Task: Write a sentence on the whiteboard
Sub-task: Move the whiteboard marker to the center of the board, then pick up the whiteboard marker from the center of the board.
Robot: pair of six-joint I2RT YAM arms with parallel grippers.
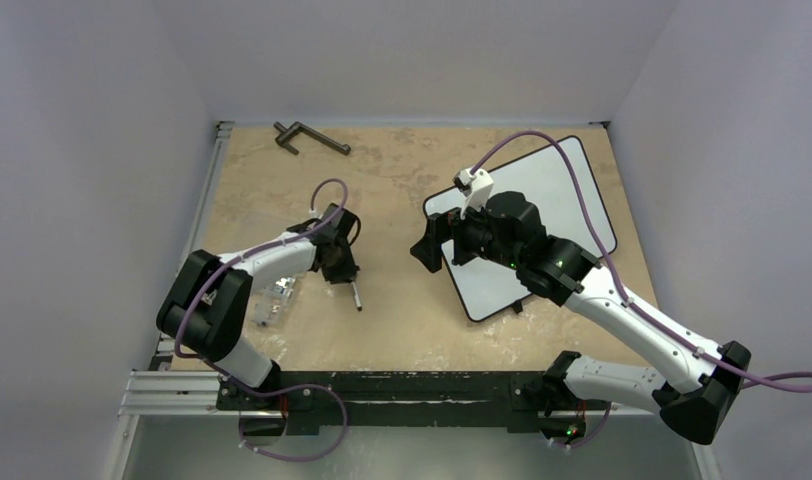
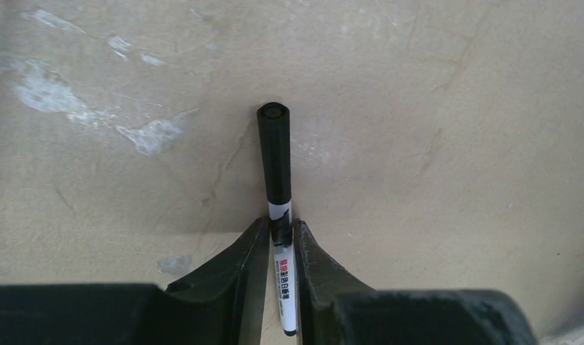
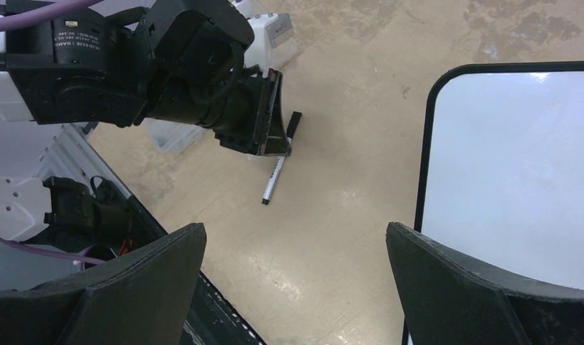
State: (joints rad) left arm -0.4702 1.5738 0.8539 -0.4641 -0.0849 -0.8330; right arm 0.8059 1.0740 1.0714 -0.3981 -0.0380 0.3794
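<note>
A marker [image 2: 275,154] with a black cap and white barrel lies on the tan table [image 2: 447,144]. My left gripper [image 2: 280,224] reaches down over it, and both fingers press the barrel just behind the cap. The right wrist view shows that same marker [image 3: 273,181] resting on the table under the left gripper [image 3: 273,140]. The whiteboard [image 1: 572,185] lies at the right, black-rimmed, partly under my right arm. My right gripper [image 3: 296,233] hovers wide open beside the whiteboard's [image 3: 512,180] left edge, holding nothing. The sentence is out of view; the board's visible surface is plain white.
A dark metal tool [image 1: 312,138] lies at the table's back left. A clear plastic piece [image 1: 273,300] sits beside the left arm's base link. The mounting rail [image 1: 382,395] runs along the near edge.
</note>
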